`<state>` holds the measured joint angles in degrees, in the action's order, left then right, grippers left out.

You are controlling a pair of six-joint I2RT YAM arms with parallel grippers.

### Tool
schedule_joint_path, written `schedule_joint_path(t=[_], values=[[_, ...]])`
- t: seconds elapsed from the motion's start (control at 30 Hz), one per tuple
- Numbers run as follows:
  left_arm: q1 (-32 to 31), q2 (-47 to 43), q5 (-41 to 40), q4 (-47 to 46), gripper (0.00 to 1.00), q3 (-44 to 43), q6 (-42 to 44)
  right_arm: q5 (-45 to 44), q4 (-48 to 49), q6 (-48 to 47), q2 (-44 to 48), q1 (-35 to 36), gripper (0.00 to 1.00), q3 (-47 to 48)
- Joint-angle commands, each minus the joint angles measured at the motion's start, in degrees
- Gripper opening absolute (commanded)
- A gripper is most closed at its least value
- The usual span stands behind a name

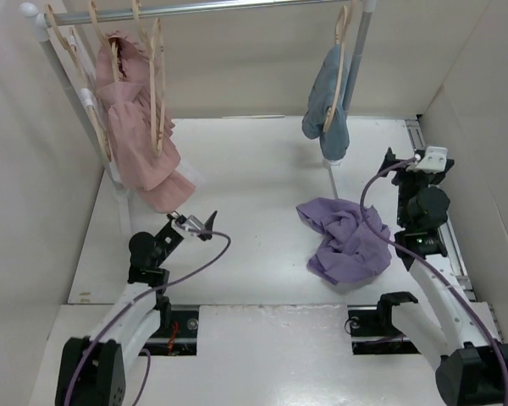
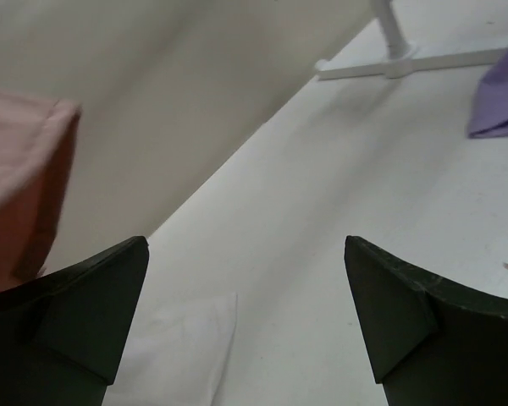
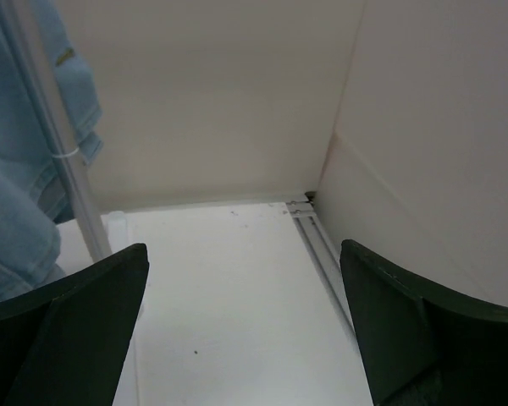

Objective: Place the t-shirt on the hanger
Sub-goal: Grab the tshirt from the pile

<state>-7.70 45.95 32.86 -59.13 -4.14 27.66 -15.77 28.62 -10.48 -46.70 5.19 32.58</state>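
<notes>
The lavender t-shirt [image 1: 347,241] lies crumpled on the white table, right of centre; one edge of it shows in the left wrist view [image 2: 499,97]. Several tan hangers hang on the rail at top left; the one at the left end [image 1: 68,51] looks bare. My left gripper [image 1: 210,227] is open and empty well above the table, left of the t-shirt and below the pink garment; its jaws stand wide apart [image 2: 245,321]. My right gripper [image 1: 389,161] is open and empty, right of and beyond the t-shirt, facing the back wall [image 3: 245,321].
A pink garment [image 1: 140,135] hangs on a hanger at left, close to my left gripper [image 2: 17,186]. A light-blue garment [image 1: 326,106] hangs on a hanger at right [image 3: 25,194]. The rack's post [image 1: 330,178] stands just behind the t-shirt. Walls enclose the table.
</notes>
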Motion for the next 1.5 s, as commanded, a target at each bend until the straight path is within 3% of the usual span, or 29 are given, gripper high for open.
schedule_joint_path(t=[0.0, 0.07, 0.2, 0.27, 0.3, 0.33, 0.37, 0.4, 0.57, 0.7, 0.87, 1.03, 1.2, 1.3, 1.47], values=[[-0.73, -7.25, 13.88, 16.57, 1.0, -0.52, 10.56, -8.99, -14.09, 0.72, 1.16, -0.18, 0.99, 6.17], [-0.73, -10.34, 15.04, 20.71, 1.0, -0.52, 18.95, -10.33, -17.01, 0.72, 1.17, -0.18, 0.99, 10.81], [-1.26, -16.68, 14.25, 28.43, 1.0, -0.95, 25.13, -14.71, -19.22, 6.05, 3.88, -0.18, 0.99, 15.41], [-1.26, -18.7, 15.73, 42.81, 1.0, -3.14, 33.02, -11.15, -19.22, 6.09, 5.73, -0.18, 0.99, 16.46], [-1.26, -18.71, 16.96, 50.1, 1.0, -4.72, 39.95, -8.25, -19.22, 4.69, 6.78, -0.18, 0.99, 17.68], [-1.26, -18.71, 18.02, 57.91, 1.0, -7.95, 57.68, -5.01, -19.22, 3.29, 8.36, -0.18, 0.99, 18.83], [-1.26, -18.71, 18.72, 71.22, 1.0, -9.64, 64.82, 1.73, -19.22, 3.27, 8.9, -0.18, 0.99, 20.06], [-1.26, -18.71, 18.73, 75.26, 1.0, -11.14, 68.63, 4.75, -19.22, 2.23, 9.51, -0.18, 0.99, 22.33], [-1.26, -14.24, 16.89, 78.98, 1.0, -22.63, 51.37, 10.67, -24.38, 2.22, 7.95, -0.18, 0.99, 31.56], [-1.26, -10.2, 15.48, 94.76, 1.0, -32.93, 57.58, 9.89, -36.24, -2.52, 3.03, 0.34, 0.99, 40.62], [-1.26, -9.66, 11.44, 104.29, 1.0, -45.14, 55.48, -0.56, -47.67, -5.52, -4.35, 0.35, 0.99, 50.19], [-1.26, -6.41, 9.15, 113.7, 1.0, -61.11, 49.8, -10.32, -51.29, -6.13, -8.58, 2.46, 0.99, 50.74], [-1.26, 3.85, 5.2, 123.89, 1.0, -75.62, 40.72, -10.86, -49.55, -6.13, -8.59, 3.69, 0.99, 47.85], [-1.26, 4.93, 0.56, 123.91, 1.0, -79.78, 35.9, -12.87, -48.84, -6.13, -9.81, 4.3, 0.99, 46.79], [-1.26, 3.18, -4.3, 123.91, 1.0, -84.09, 37.47, -12.71, -49.45, -4.82, -11.4, 4.3, 0.99, 46.79]])
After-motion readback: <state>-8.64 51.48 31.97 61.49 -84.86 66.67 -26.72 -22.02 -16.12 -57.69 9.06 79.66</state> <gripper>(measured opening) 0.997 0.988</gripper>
